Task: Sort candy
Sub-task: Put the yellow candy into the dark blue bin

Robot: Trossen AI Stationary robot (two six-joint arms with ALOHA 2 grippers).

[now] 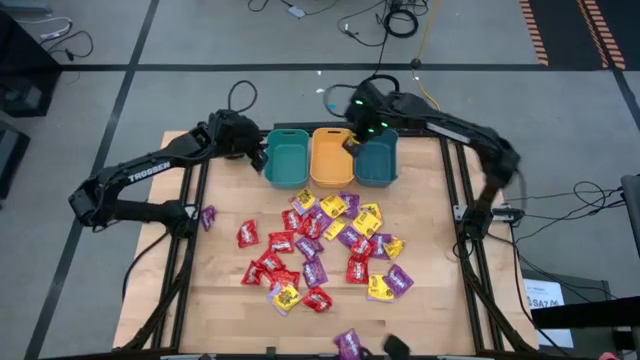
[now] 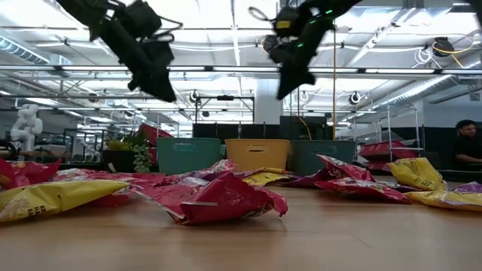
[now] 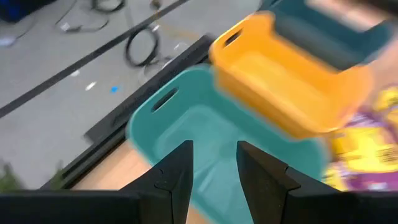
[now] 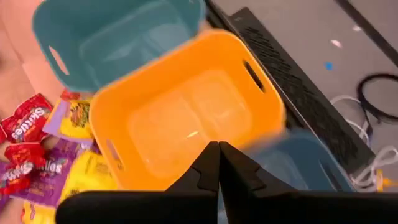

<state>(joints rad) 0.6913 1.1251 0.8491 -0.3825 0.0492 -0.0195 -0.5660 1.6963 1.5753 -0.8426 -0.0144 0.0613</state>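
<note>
1. The left gripper [image 1: 262,152] hovers just outside the light teal plastic bin [image 1: 287,158], the leftmost of three at the far edge of the wooden bench [image 1: 225,290]. Its fingers [image 3: 177,177] stand apart with nothing between them.
2. The orange plastic bin [image 1: 331,158] sits in the middle, apparently empty.
3. The right gripper [image 1: 352,140] hangs over the orange bin's rim, beside the dark teal plastic bin [image 1: 378,162]. Its fingers [image 4: 208,168] are clenched on nothing.
4. The small shiny candy packets in red, purple and yellow [image 1: 325,245] lie heaped mid-bench, unsorted. One purple stray [image 1: 208,216] lies near the left edge, and another [image 1: 349,343] near the front.
5. Risks, as I judge them: the packets overlap, so a grab could lift two colours at once. The bins touch, so a loose release could land in the wrong one. Slick wrappers may slip.
</note>
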